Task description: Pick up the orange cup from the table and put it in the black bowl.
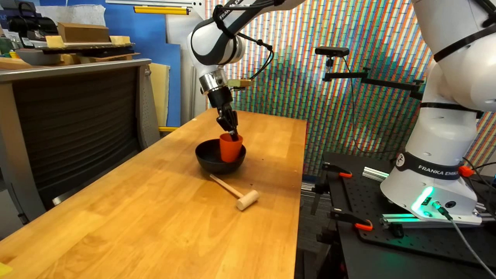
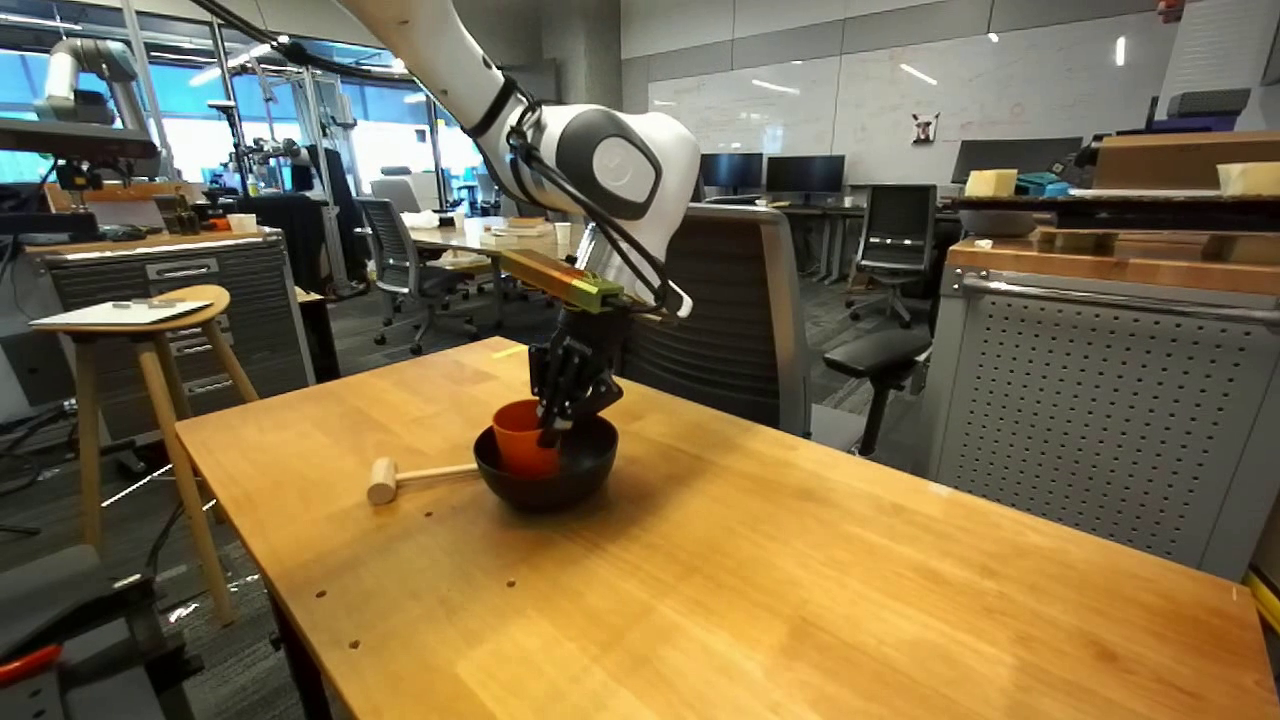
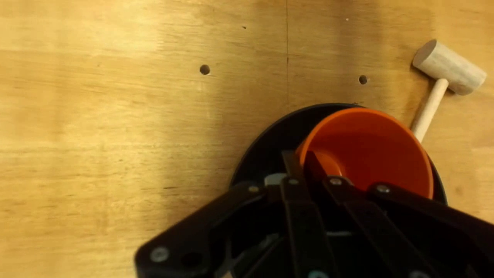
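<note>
The orange cup (image 1: 230, 151) stands nearly upright inside the black bowl (image 1: 207, 158), and its rim rises above the bowl's rim. Both also show in an exterior view, the cup (image 2: 523, 452) on one side of the bowl (image 2: 545, 494). The bowl sits on the honey-coloured table (image 1: 155, 217). My gripper (image 1: 234, 136) points down into the cup's rim. In the wrist view, its fingertips (image 3: 303, 164) pinch the wall of the cup (image 3: 374, 150), one finger inside and one outside. Whether the cup rests on the bowl's floor is hidden.
A pale wooden mallet (image 1: 247, 199) lies on the table beside the bowl, its handle end close to the bowl; it also shows in the wrist view (image 3: 449, 69). A chair (image 2: 715, 310) stands at the table's long edge. A grey cabinet (image 2: 1110, 410) stands beyond the table.
</note>
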Motion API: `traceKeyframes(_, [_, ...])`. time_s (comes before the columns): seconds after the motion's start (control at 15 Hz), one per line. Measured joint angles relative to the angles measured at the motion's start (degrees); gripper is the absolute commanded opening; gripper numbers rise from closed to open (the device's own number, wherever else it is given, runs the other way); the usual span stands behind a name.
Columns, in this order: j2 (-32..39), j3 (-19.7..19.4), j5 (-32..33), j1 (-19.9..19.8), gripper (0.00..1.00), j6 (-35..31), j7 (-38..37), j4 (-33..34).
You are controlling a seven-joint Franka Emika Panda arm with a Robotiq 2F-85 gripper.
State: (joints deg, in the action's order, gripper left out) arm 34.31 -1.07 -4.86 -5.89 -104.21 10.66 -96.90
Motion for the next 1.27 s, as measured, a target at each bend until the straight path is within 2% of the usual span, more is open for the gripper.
traceKeyframes(0.07, [0.5,0.3,0.0,0.1,0.32,-0.8,0.0,-0.3])
traceKeyframes(0.4, [0.7,0.8,0.3,0.8,0.71,-3.2,0.0,-0.6])
traceKeyframes(0.67, [-5.5,0.5,4.2,1.0,0.99,-3.6,0.0,-1.1])
traceKeyframes(1.07, [-20.0,0.2,7.8,1.0,1.00,-4.4,0.1,-5.5])
traceKeyframes(1.27, [-21.1,0.2,7.8,1.0,1.00,-4.2,0.1,-6.1])
